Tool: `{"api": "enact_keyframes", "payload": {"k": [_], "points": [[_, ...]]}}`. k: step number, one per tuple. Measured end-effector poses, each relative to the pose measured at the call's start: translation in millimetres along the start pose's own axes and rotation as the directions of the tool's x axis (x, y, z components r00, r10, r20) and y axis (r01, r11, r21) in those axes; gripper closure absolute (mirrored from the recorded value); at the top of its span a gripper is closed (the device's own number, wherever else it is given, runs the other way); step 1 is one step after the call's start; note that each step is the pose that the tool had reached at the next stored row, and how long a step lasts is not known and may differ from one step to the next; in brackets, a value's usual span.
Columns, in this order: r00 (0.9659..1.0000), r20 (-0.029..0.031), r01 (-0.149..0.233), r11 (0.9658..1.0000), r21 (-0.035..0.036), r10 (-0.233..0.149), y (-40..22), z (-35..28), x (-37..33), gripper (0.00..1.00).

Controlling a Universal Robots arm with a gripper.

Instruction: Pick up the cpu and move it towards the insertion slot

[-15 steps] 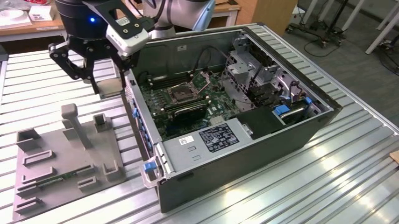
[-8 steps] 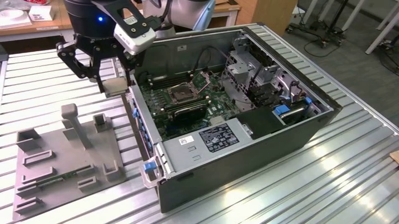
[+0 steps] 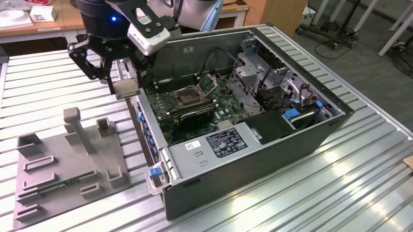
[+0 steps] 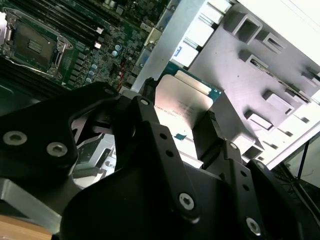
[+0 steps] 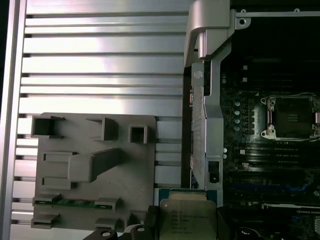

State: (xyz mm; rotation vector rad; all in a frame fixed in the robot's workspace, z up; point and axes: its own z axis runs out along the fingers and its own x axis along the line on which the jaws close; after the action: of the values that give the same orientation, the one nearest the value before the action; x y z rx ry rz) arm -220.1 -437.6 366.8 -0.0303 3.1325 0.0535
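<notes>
We see a silvery-grey cpu [image 5: 187, 220] edged in green, a dark-centred, silver-framed insertion slot [image 3: 189, 96] on the green motherboard [image 3: 213, 113], a grey tray [image 3: 65, 174], black jaws, and a tabletop [image 3: 322, 193] of ribbed silver slats.

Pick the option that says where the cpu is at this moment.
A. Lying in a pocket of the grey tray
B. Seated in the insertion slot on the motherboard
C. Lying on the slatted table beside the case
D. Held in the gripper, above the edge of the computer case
D: in the second wrist view the gripper fingers clamp the cpu; in the exterior view it hangs over the computer case wall, while the insertion slot sits bare.
</notes>
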Motion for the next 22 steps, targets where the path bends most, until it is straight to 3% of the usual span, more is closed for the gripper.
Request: {"api": "enact_keyframes", "payload": {"k": [22], "points": [[1.0000,0.0000,0.000,1.0000,-0.0001,0.000,-0.8,0.4,-38.8,0.46]]}}
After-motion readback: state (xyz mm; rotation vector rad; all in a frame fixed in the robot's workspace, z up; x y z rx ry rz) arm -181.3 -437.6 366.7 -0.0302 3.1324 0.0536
